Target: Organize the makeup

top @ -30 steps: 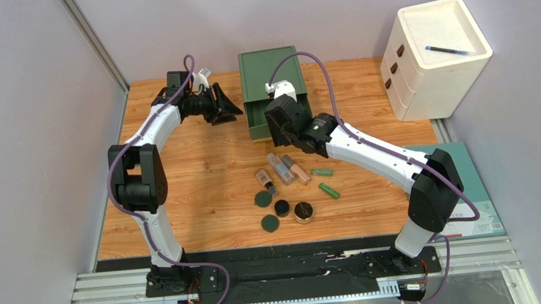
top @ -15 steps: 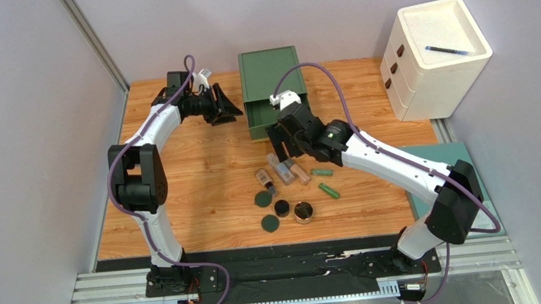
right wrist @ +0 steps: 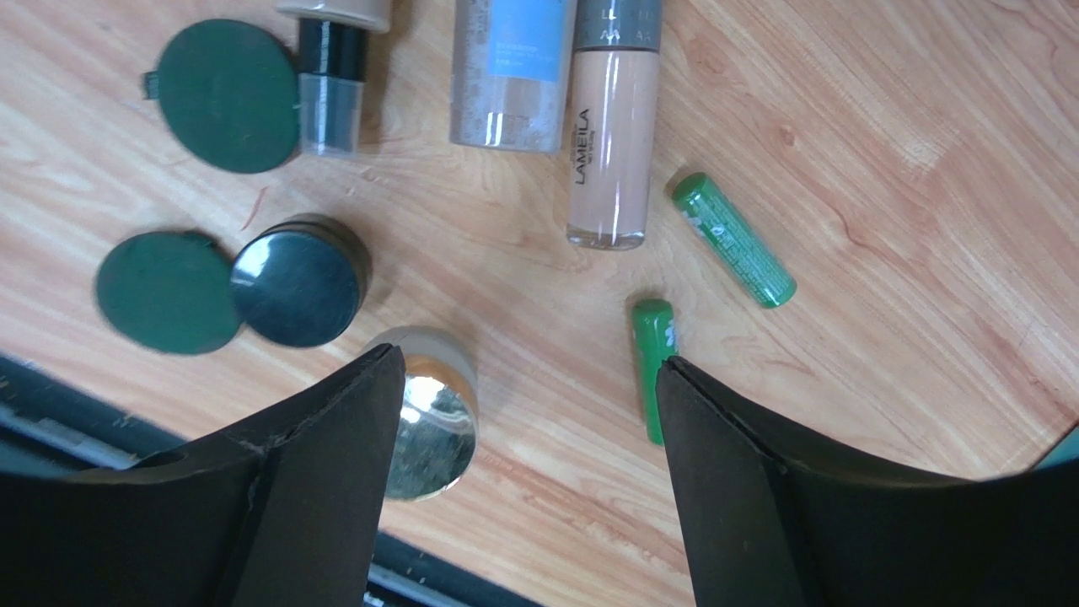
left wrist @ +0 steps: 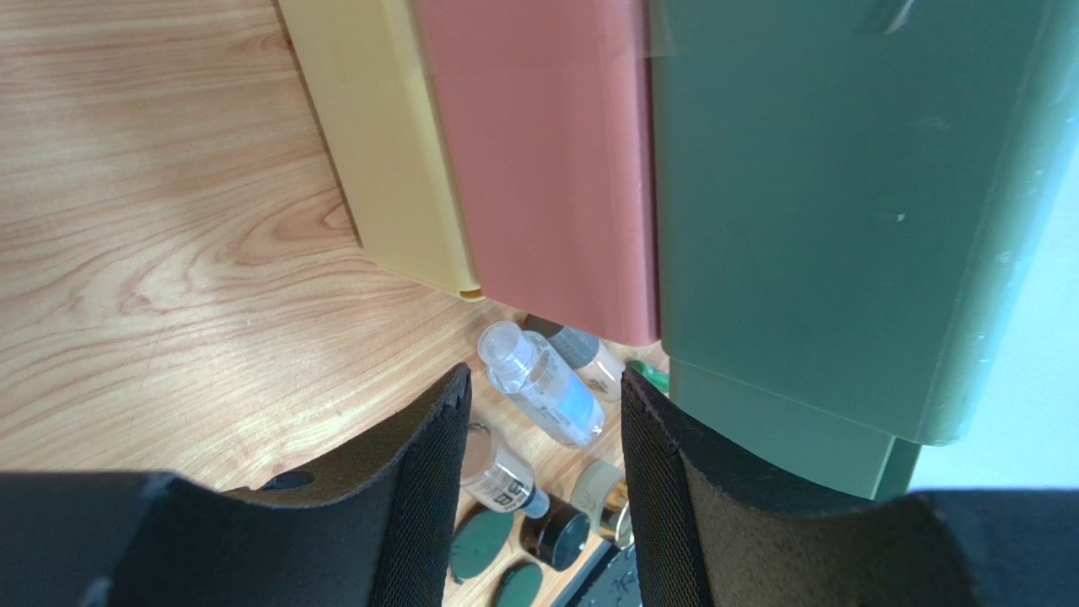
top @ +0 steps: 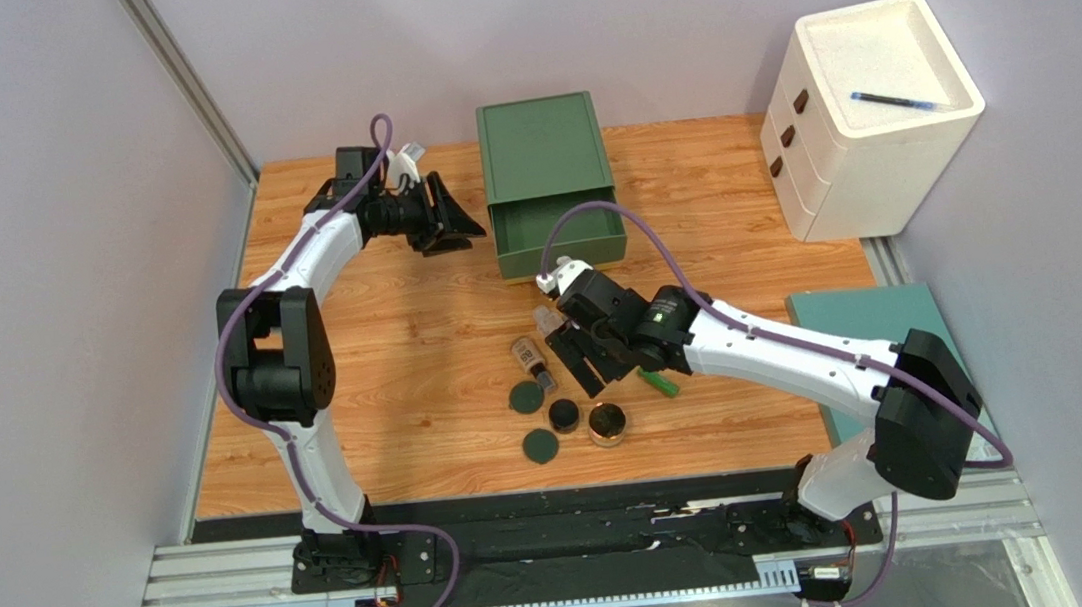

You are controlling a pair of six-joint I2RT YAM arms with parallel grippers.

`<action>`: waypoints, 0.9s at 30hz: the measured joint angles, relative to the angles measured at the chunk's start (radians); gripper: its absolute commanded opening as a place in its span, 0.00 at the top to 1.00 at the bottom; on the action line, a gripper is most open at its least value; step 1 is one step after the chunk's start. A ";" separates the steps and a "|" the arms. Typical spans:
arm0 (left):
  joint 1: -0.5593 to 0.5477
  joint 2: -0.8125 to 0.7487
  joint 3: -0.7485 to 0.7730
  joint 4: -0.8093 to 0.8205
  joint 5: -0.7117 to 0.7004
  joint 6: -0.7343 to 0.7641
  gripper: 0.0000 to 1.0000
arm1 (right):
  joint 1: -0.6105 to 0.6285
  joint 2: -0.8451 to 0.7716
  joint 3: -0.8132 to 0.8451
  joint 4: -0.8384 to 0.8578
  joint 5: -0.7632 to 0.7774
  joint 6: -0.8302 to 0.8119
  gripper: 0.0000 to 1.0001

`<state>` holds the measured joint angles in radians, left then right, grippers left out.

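The makeup lies in a cluster on the wooden table. The right wrist view shows two dark green discs (right wrist: 228,95) (right wrist: 169,290), a black jar (right wrist: 302,282), a gold-rimmed compact (right wrist: 431,417), a beige tube (right wrist: 613,139), a clear tube (right wrist: 512,76) and two green tubes (right wrist: 732,239) (right wrist: 654,361). My right gripper (right wrist: 530,373) (top: 601,358) is open and empty just above the cluster, between the compact and one green tube. My left gripper (top: 448,220) (left wrist: 542,380) is open and empty beside the left side of the drawer box.
The green, red and yellow drawer box (top: 550,182) (left wrist: 545,152) stands at the back middle. A white drawer cabinet (top: 868,119) with a blue pen (top: 900,99) on top stands at the back right. A teal mat (top: 883,336) lies at the right edge.
My right gripper has moved from the front of the drawer box towards the near edge and now hangs over the makeup cluster. The left arm has not moved.
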<state>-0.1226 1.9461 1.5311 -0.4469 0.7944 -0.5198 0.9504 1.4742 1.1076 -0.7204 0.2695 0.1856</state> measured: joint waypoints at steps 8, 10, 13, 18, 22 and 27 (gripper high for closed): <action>0.000 0.000 -0.032 -0.010 -0.007 0.029 0.47 | 0.004 0.113 -0.062 0.159 0.084 -0.029 0.29; 0.000 0.000 -0.039 -0.019 -0.008 0.033 0.47 | 0.004 0.129 -0.063 0.180 0.085 -0.036 0.31; 0.000 0.000 -0.043 -0.032 -0.012 0.044 0.46 | 0.004 0.139 -0.055 0.191 0.074 -0.044 0.32; 0.000 -0.005 -0.048 -0.045 -0.023 0.060 0.46 | 0.004 0.139 0.011 0.190 0.005 -0.049 0.36; 0.000 -0.009 -0.060 -0.048 -0.031 0.067 0.46 | 0.004 0.154 0.082 0.195 -0.053 -0.054 0.36; 0.000 -0.009 -0.078 -0.060 -0.045 0.082 0.46 | 0.004 0.261 0.206 0.211 -0.124 -0.070 0.37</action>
<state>-0.1226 1.9373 1.4532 -0.5068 0.7494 -0.4381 0.9546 1.7348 1.3132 -0.5091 0.1455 0.1154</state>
